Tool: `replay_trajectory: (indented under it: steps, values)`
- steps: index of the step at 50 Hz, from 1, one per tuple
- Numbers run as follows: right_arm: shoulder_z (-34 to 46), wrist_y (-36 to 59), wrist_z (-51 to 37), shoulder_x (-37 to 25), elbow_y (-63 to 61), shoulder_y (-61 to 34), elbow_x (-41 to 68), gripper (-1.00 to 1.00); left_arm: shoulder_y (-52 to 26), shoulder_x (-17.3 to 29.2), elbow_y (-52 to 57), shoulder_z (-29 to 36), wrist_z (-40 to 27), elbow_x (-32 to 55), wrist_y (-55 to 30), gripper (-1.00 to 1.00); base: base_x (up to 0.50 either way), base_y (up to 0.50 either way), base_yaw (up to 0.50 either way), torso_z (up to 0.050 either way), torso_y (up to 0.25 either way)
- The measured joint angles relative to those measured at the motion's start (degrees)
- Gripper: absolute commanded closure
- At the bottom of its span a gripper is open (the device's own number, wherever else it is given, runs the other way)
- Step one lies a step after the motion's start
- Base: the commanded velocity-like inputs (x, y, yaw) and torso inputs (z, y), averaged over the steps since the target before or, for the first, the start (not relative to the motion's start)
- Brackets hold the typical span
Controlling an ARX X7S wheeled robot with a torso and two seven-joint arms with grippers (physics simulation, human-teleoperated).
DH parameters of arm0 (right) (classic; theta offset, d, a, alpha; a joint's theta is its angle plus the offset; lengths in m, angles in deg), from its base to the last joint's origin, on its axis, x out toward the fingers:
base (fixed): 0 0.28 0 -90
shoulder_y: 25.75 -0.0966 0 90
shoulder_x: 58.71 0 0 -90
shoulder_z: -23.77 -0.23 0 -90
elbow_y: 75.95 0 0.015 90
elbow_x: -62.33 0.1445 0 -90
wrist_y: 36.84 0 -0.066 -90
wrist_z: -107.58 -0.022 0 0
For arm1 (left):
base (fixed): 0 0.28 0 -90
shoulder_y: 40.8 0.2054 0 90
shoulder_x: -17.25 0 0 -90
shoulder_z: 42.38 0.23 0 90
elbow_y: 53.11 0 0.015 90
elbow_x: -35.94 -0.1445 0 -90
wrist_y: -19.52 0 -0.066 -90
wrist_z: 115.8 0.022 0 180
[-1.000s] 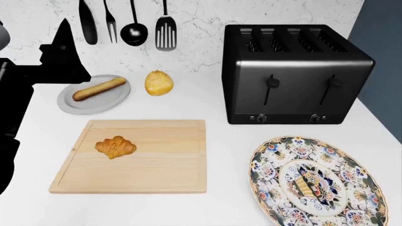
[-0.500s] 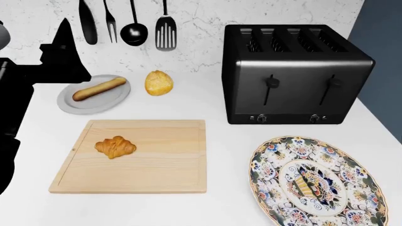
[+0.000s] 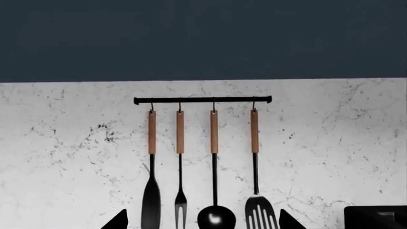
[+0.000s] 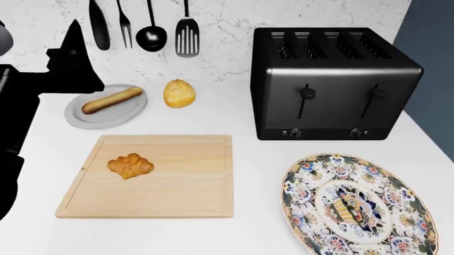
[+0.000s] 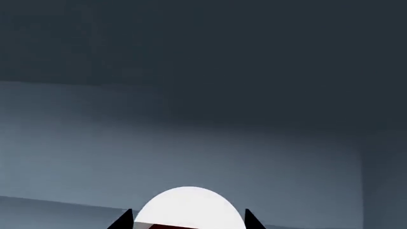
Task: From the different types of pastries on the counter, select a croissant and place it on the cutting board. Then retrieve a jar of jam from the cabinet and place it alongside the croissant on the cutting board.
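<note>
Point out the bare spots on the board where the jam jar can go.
The board is bare right of the croissant, out to its right edge, and along its near edge. Only its left-middle is taken. Off the board, the floral plate and toaster crowd the right.

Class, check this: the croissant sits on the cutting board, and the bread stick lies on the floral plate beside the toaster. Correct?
Not quite. The head view shows the croissant on the cutting board, but the bread stick lies on the plain grey plate; the floral plate carries no food.

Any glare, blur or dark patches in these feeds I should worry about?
Head view: sharp and evenly lit; the left arm is a featureless black silhouette. Left wrist view: crisp, only a small highlight on the ladle. Right wrist view: dim blue-grey, the white lid bright.
</note>
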Motion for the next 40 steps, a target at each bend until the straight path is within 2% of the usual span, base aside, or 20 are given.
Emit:
replay_trajectory:
  steps: [19,40]
  values:
    - [-5.11,-1.81,1.05,-5.24,-13.05,1.94,4.04,1.00,0.12,0.52,0.12,-0.58,-0.47,0.72,0.09,-1.00,0.00,0.00,0.00,0.000,0.001]
    - [-12.09,-3.70,8.47,-13.11,-31.30,7.97,13.70,1.00,0.02,1.20,0.33,-1.46,-1.16,1.63,-0.09,-1.00,0.00,0.00,0.00,0.000,0.000]
